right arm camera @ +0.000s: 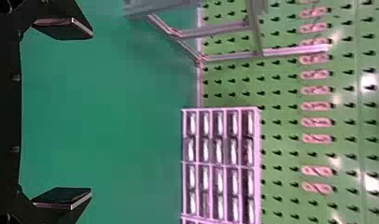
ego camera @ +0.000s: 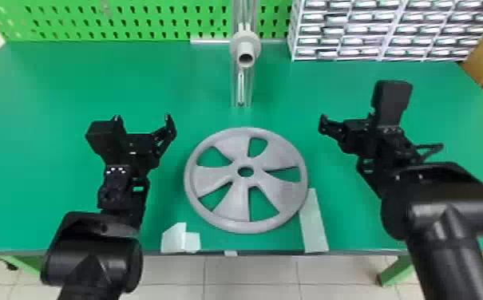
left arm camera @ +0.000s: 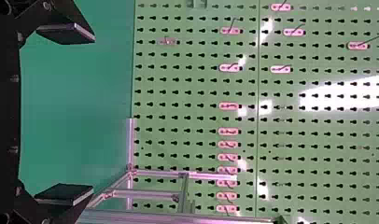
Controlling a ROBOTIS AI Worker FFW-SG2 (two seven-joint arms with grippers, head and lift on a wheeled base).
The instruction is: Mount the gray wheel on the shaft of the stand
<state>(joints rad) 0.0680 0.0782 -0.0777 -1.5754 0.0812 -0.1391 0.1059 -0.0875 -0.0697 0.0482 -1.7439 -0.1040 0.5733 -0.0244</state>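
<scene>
Here the gray wheel (ego camera: 234, 205) lies flat between spread, empty left fingers (left arm camera: 64, 194) and right fingers (right arm camera: 61, 196), probably for two-sided lifting

Between my left gripper (ego camera: 142, 118) and my right gripper (ego camera: 349, 115), the gray wheel (ego camera: 228, 175) lies flat; beyond it, green tabletop (ego camera: 284, 103) leaves a passage before the upright stand (ego camera: 248, 85).

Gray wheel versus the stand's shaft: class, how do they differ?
The gray wheel lies on the green table; the shaft juts from the upright stand. The wheel is broad with several openings; the shaft is narrow and tubular. Both are grayish, with a round central hole.
</scene>
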